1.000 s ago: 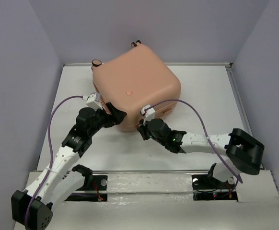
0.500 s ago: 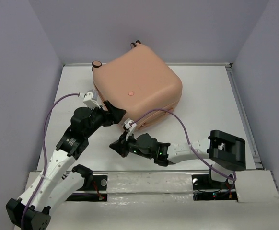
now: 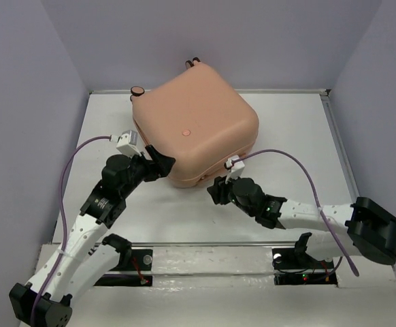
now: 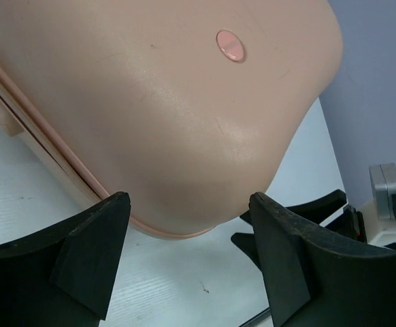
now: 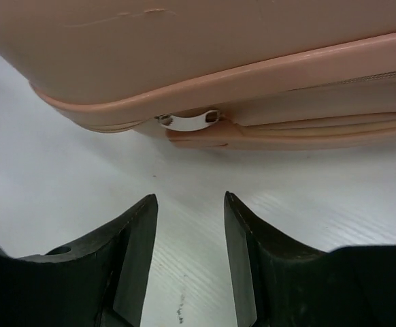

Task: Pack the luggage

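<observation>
The peach-pink luggage (image 3: pixel 194 129) lies closed and flat at the back middle of the table, with two small wheels (image 3: pixel 137 90) at its far edge. My left gripper (image 3: pixel 164 163) is open at its front left corner; in the left wrist view the open fingers (image 4: pixel 188 203) straddle the rounded corner of the shell (image 4: pixel 171 102) without touching it. My right gripper (image 3: pixel 217 189) is open and empty above the table just in front of the front edge. In the right wrist view its gripper (image 5: pixel 189 199) faces the seam (image 5: pixel 218 54) and a metal zipper pull (image 5: pixel 188 120).
The white table (image 3: pixel 286 136) is boxed in by purple walls, with a low rim along the back and right sides. Purple cables loop from both wrists. The right gripper's fingers (image 4: pixel 300 218) show at the right of the left wrist view.
The right gripper swung left along the luggage's front edge, then came back right to just before the front edge. The left gripper stayed at the front left corner. The luggage barely moved.
</observation>
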### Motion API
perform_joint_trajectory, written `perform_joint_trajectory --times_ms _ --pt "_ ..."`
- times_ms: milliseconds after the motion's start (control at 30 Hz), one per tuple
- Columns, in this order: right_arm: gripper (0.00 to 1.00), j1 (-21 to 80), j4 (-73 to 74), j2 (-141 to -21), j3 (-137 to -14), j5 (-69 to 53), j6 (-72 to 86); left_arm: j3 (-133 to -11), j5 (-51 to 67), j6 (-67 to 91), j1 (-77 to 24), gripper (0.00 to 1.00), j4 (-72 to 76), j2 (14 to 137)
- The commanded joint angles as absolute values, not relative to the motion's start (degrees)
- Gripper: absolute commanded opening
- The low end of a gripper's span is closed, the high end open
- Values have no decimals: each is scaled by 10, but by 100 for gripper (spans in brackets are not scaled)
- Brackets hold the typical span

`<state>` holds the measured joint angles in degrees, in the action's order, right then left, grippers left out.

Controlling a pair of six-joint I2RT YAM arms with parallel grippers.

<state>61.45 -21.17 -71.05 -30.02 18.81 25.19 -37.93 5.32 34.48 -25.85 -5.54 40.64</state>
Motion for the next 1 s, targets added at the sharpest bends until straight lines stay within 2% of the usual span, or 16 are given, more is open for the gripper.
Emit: perform_joint_trajectory --times_ms 0,67,167,233,267,367,500,600,733,967 --pt "50 596 -223 -752 -322 172 147 -357 47 345 -257 80 -31 396" --pt "50 596 -234 -772 -347 163 122 -348 49 350 -257 76 -23 397" --pt "50 585 -277 -803 -364 157 97 -340 48 352 -257 65 -19 397" --pt "50 584 -314 -816 -365 167 86 -336 38 351 -257 54 -25 394" --pt "50 584 -321 -823 -367 174 84 -334 32 351 -257 45 -29 392" --pt "50 584 -340 -839 -378 195 75 -327 -9 352 -257 33 -45 379" --pt "49 584 -346 -848 -388 215 69 -320 -68 354 -257 24 -72 360" --pt "49 584 -372 -855 -388 225 63 -295 -91 373 -257 22 -66 351" --pt "45 584 -423 -874 -387 247 56 -269 -42 388 -257 23 -6 387" --pt "18 584 -519 -910 -388 234 43 -273 6 400 -257 23 89 473"
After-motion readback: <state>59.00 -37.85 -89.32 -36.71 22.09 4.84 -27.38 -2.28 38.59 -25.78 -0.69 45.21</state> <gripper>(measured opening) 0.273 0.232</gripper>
